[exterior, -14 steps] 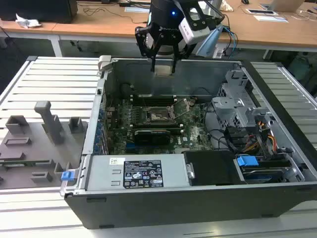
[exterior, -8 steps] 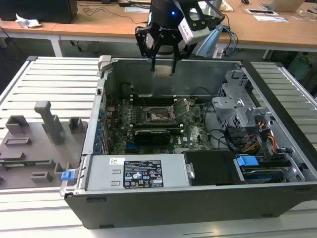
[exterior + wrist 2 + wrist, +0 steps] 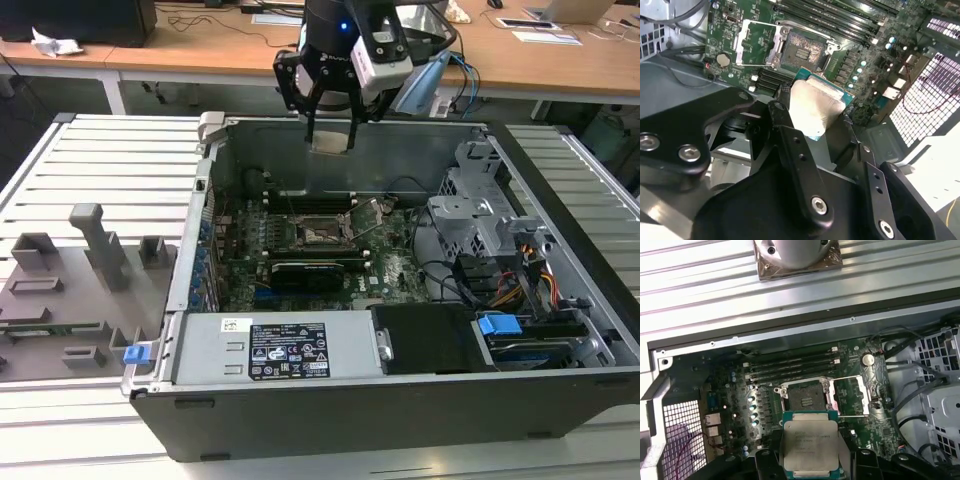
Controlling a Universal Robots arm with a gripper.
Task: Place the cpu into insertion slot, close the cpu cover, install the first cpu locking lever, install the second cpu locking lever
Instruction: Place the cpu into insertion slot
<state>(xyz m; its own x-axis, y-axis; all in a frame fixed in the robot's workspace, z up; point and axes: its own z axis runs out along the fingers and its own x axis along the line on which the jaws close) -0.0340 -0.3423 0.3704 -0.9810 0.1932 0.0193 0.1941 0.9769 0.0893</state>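
One cpu (image 3: 810, 445) pinched flat between the closed fingers of one gripper (image 3: 331, 135), hanging above the open computer case (image 3: 400, 400) and not yet in the insertion slot (image 3: 805, 397).
From the exterior view's left to its right: one grey fixture tray (image 3: 60, 290) with grey blocks beside the case. Two blue clips, one (image 3: 135, 353) at the case's near corner, one (image 3: 498, 325) by the drive bay. One motherboard (image 3: 390, 270) mid-case, one metal drive cage (image 3: 480, 210) further right. The single slot lies bare, dark centre showing, well below the chip. One cpu cover (image 3: 850, 380) is flipped open just beside the slot, towards one coin battery (image 3: 868, 359).
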